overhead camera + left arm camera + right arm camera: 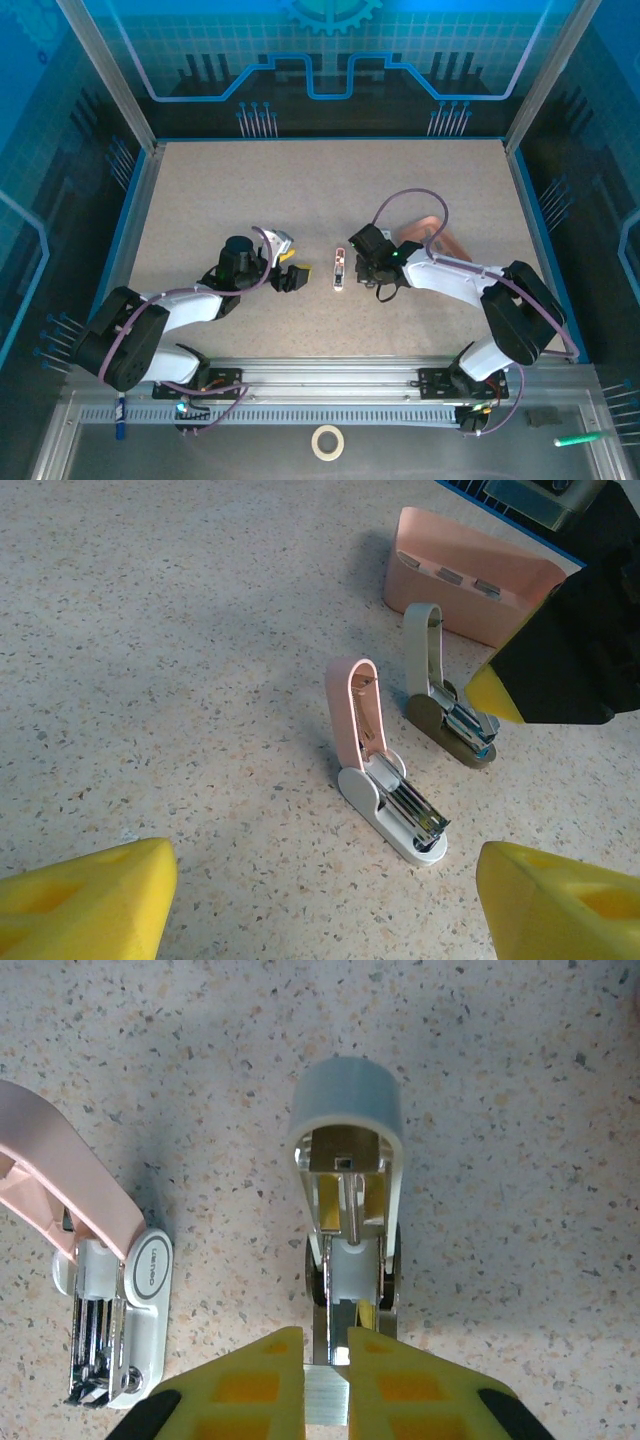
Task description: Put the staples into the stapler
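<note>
**Right pincer holds a staple strip at an open mini stapler; the left one waits wide apart**

In the right wrist view, the right gripper (pixel 325 1348) comes in from the bottom centre. Its yellow fingers are clamped together on a short silvery staple strip (pixel 325 1405). The strip is at the near end of the metal channel of a grey-lidded stapler (pixel 345 1110), which stands mid-frame with its lid swung upright. Whether the strip has entered the channel cannot be told.

A pink-lidded stapler (pixel 148 1265), also open, lies just beside it at lower left.

In the left wrist view, the left gripper (pixel 330 905) has its fingers spread far apart at the bottom corners, holding nothing.

Likely risks:
- Nothing steadies the grey-lidded stapler, so a push along the channel could slide or tip it.
- A strip fed in crooked could jam, or break into loose staples.
- Letting go too early would drop the strip onto the speckled table (pixel 150 680).
- The neighbouring stapler is close enough to be knocked.

Count:
- Two staplers.
- Two grippers.
- One pink tray (pixel 470 605), upper right in the left wrist view, with three grey strips (pixel 450 576) showing in it.
- One strip in the pincer.
</note>
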Motion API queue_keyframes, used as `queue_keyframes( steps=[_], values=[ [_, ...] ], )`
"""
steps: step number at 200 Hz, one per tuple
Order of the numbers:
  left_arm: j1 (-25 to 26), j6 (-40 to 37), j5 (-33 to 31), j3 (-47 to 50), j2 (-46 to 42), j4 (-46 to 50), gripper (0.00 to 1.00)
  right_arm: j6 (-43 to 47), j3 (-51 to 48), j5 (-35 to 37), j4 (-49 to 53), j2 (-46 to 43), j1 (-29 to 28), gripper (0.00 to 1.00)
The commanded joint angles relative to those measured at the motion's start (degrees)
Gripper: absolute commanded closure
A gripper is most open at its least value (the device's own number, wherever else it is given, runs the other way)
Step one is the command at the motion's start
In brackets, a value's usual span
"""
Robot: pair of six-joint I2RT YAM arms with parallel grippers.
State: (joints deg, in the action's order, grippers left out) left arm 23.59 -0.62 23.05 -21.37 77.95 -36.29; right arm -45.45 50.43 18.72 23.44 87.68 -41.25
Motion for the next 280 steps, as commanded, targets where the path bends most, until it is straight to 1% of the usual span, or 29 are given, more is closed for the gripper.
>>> queue_keyframes(
  steps=[1, 54, 178, 213, 237, 280],
  values=[
    [0.4, -1.9, 1.4, -0.8, -1.1, 0.4, 0.20, -0.1, 1.2, 1.8, 0.3, 0.8, -0.7, 0.85],
    [0.4, -2.4, 1.4, -0.9, -1.6, 1.4, 0.20, 0.2, 0.6, 3.2, 0.8, 1.1, -0.7, 0.85],
    [0.4, -2.6, 1.5, -1.3, -2.7, 2.8, 0.20, -0.1, -3.0, 2.7, -2.0, 1.3, -1.2, 0.85],
    [0.4, -2.8, 1.5, -1.3, -3.3, 3.3, 0.20, 0.5, -1.7, 4.8, -0.5, -0.9, -1.8, 0.85],
    [0.5, -2.6, 1.5, -1.0, -3.3, 2.8, 0.20, 1.0, -1.8, 6.1, -1.4, -2.7, -2.1, 0.85],
    [0.5, -2.5, 1.7, -1.1, -3.5, 2.7, 0.20, 0.5, -2.9, 6.2, -2.6, -1.8, -2.0, 0.85]
  ],
)
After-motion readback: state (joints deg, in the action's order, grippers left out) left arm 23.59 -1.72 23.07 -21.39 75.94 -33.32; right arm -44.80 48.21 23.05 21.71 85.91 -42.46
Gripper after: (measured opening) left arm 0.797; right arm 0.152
